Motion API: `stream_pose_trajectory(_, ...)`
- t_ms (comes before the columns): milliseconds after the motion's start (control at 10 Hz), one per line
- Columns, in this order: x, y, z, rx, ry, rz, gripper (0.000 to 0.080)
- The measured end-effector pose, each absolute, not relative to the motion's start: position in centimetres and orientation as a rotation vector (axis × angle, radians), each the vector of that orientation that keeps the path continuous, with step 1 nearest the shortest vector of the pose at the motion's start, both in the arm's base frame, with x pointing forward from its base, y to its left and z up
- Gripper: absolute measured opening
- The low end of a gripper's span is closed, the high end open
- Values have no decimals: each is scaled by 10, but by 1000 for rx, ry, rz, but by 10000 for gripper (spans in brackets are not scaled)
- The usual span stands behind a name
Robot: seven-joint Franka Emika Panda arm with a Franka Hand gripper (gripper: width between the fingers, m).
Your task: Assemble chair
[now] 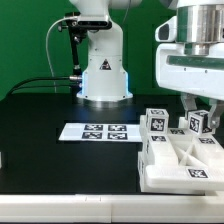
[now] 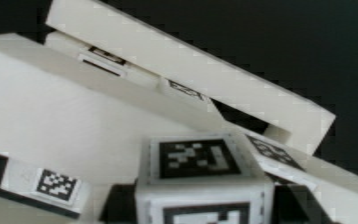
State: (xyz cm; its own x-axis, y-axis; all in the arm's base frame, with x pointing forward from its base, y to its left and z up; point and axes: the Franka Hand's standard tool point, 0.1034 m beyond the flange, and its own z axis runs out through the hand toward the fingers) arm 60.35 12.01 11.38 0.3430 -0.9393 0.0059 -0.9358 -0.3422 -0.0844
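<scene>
Chair parts (image 1: 172, 160), white and blocky with black-and-white square tags, sit gathered at about four o'clock in the exterior view, on the black surface (image 1: 60, 165). Above them the fingers (image 1: 198, 110) come down from the arm's head (image 1: 196, 60) and close on a small tagged cube (image 1: 197, 122): a finger stands on either side of it, the two kept part-way apart by the block between them. From the wrist the same cube (image 2: 201, 178) fills the near edge of the picture, one tag on its upper face and another on the face turned toward the camera, with a dark finger tip (image 2: 115, 205) showing at its flank. Whether the cube rests on the parts below or hangs just clear of them I cannot tell. Directly under and around it lies the frame (image 1: 178, 172), a low white piece with raised ribs and tags along its side. A second cube (image 1: 156, 123) stands at nine o'clock from the held one, near it but apart. In the wrist picture a long flat panel (image 2: 87, 110) slopes away behind the cube, with a white bar (image 2: 190, 70) along its far edge, small tags dotted along both. Farther out, toward nine o'clock in the exterior view, the marker board (image 1: 100, 131) lies flat on the surface, and beyond it at eleven o'clock stands the robot base (image 1: 103, 72) with its black cable (image 1: 45, 85).
</scene>
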Motion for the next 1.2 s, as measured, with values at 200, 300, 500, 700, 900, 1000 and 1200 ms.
stream_pose_trajectory(200, 604, 120, 114, -2415, 1891, -69, 281)
stream_pose_trajectory(300, 604, 119, 113, -2336, 1974, -57, 281)
stream_pose_trajectory(500, 604, 118, 113, -2080, 2198, -9, 281)
stream_pose_trajectory(700, 606, 118, 113, -1891, 2332, -1, 281)
stream_pose_trajectory(900, 607, 118, 113, -1767, 2415, 6, 282)
stream_pose_trajectory(1000, 608, 118, 114, -1696, 2462, 7, 282)
stream_pose_trajectory(1200, 608, 119, 114, -1712, 2449, 4, 282)
